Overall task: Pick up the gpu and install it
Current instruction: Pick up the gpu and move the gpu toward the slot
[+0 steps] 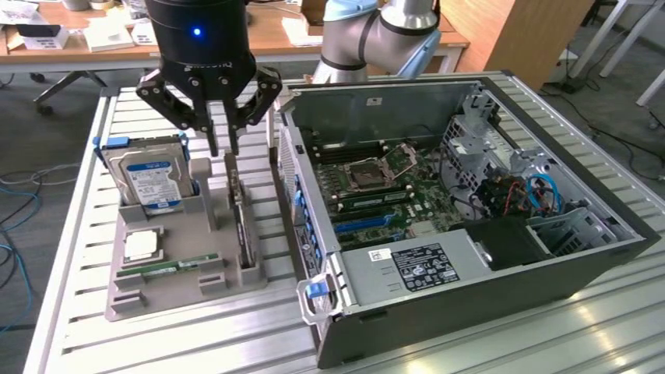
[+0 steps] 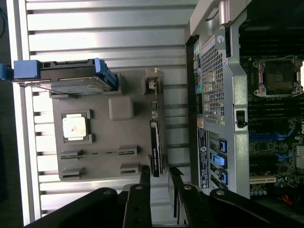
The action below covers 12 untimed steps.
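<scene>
- Exterior view: the hand is seen over the slatted metal surface. Its fingers are a little apart and nothing is clamped between them.
- The fingertips are held just above one end of the graphics card, the end farthest from the camera. The card is stood on edge in a slot of a grey holder.
- On the same holder, toward the exterior view's left, a hard drive is propped upright. A processor chip and a memory stick are laid nearer the camera.
- An open computer case is laid on its side at the exterior view's right, just beside the holder, with its board exposed.
- Wrist view: the fingers are seen parted, and the near end of the graphics card is lined up with the gap between them. Whether it is touched cannot be told.
- The card is seated in its slot along the edge of the holder nearest the computer case.
</scene>
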Tool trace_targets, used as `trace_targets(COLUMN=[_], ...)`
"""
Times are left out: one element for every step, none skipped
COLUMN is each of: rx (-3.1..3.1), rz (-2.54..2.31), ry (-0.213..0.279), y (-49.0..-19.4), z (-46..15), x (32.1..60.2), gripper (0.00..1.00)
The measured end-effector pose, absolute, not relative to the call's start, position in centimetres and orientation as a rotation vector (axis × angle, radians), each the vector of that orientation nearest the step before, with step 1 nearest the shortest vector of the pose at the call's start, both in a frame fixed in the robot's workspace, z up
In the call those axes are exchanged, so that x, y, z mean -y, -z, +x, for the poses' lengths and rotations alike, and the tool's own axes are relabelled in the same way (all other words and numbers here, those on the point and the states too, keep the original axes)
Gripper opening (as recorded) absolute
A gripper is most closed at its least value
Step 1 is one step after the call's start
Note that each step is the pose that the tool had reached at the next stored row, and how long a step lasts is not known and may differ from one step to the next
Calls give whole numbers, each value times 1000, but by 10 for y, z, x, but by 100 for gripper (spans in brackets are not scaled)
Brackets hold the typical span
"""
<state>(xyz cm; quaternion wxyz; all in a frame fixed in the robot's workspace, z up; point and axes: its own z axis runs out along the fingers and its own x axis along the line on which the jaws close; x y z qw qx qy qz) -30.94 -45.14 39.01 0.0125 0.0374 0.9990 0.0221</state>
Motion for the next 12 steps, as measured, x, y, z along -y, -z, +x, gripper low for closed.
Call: trace_targets(rx=[-3114, -3114, -3114, -3114, -3114, -3114, -3114, -3114, -3114, -3114, -3114, -3114], rz=[117, 117, 117, 117, 117, 117, 117, 117, 117, 117, 117, 117], ry=[-69, -69, -69, -69, -69, -69, -69, -69, -69, -69, -69, -69], y=[-390, -390, -390, -390, -390, -390, -390, -390, -390, -390, -390, -390], z=[-309, -309, -309, -309, -309, -309, -309, -309, -309, -309, -309, -309], x=[451, 451, 451, 451, 451, 451, 451, 451, 451, 451, 451, 451], gripper=[29, 35, 35, 41, 47, 47, 47, 53, 53, 53, 53, 53])
